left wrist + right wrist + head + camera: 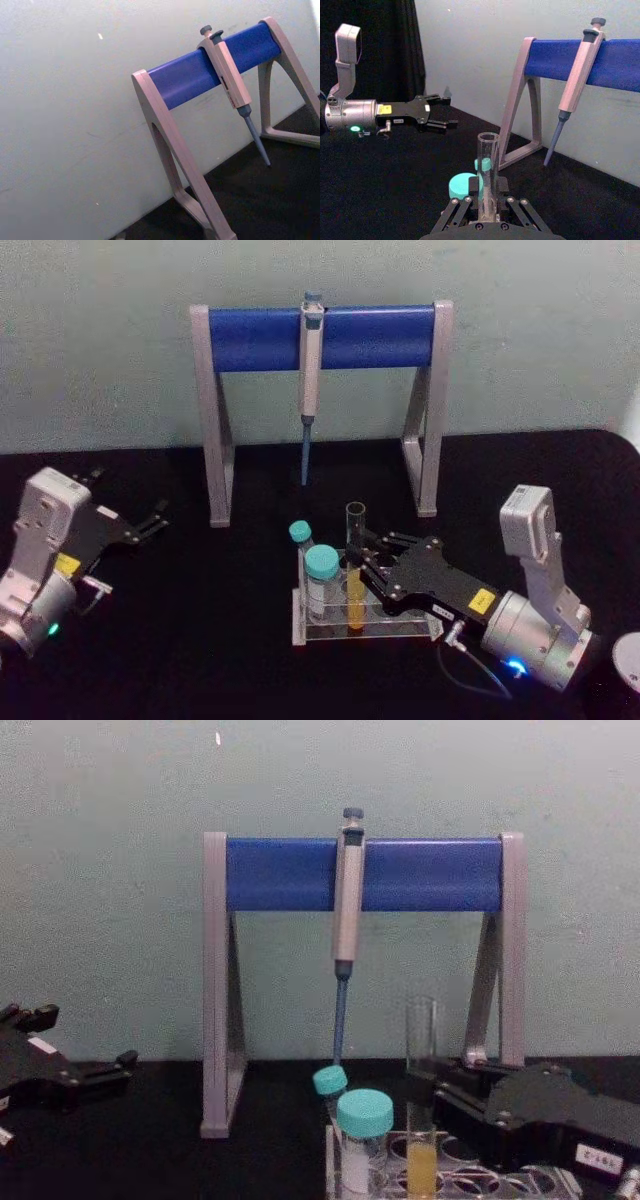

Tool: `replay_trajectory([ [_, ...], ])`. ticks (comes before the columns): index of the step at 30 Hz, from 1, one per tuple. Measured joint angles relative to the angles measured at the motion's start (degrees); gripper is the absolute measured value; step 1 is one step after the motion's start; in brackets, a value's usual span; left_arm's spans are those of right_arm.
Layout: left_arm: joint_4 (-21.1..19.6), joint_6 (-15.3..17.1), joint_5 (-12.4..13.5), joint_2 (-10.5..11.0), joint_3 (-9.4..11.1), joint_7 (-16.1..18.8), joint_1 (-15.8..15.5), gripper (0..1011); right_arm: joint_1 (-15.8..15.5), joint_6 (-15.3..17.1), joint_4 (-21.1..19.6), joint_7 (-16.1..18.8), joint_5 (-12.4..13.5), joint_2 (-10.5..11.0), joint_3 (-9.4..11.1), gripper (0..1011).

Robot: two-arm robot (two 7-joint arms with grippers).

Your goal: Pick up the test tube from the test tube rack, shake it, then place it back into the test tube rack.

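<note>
The test tube [355, 525] stands upright in the rack [330, 633]. The right claw [366, 558] brackets it from 4 o'clock; it grips the tube. The left claw [125, 515] rests open at 9 o'clock. Risk: a tilted lift could bind the glass in its hole and spill liquid.

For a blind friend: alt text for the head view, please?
The right gripper is at a test tube of yellow liquid standing in a clear test tube rack on a black table. The left gripper rests open at the left; a pipette hangs on a stand behind.
</note>
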Motion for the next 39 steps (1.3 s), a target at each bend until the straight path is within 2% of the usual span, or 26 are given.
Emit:
replay_trajectory([
  [8,0.00,0.00,0.00,0.00,0.00,0.00,0.00,1001,-0.01,0.06,-0.03,0.01,0.00,0.03,0.00,221],
  [11,0.00,0.00,0.00,0.00,0.00,0.00,0.00,1001,-0.02,0.21,-0.01,0.03,-0.07,0.06,-0.01,285],
  [16,0.00,0.00,0.00,0.00,0.00,0.00,0.00,1001,-0.02,0.20,-0.01,0.05,-0.05,0.06,-0.02,462],
  [17,0.00,0.00,0.00,0.00,0.00,0.00,0.00,1001,-0.02,0.20,-0.01,0.05,-0.05,0.06,-0.01,462],
  [19,0.00,0.00,0.00,0.00,0.00,0.00,0.00,1001,-0.01,0.19,-0.02,0.06,-0.05,0.06,-0.01,563],
  [26,0.00,0.00,0.00,0.00,0.00,0.00,0.00,1001,0.00,0.16,-0.03,0.09,-0.01,0.07,0.00,736],
  [28,0.00,0.00,0.00,0.00,0.00,0.00,0.00,1001,0.00,0.15,-0.03,0.11,0.00,0.06,0.00,837],
  [29,0.00,0.00,0.00,0.00,0.00,0.00,0.00,1001,0.00,0.14,-0.03,0.11,0.01,0.06,0.00,837],
  [30,0.00,0.00,0.00,0.00,0.00,0.00,0.00,1001,0.00,0.14,-0.03,0.11,0.01,0.07,0.00,889],
  [35,0.00,0.00,0.00,0.00,0.00,0.00,0.00,1001,0.00,0.11,-0.03,0.11,0.02,0.07,0.00,1000],
  [39,0.00,0.00,0.00,0.00,0.00,0.00,0.00,1001,0.00,0.09,-0.03,0.11,0.04,0.06,0.00,1000],
])
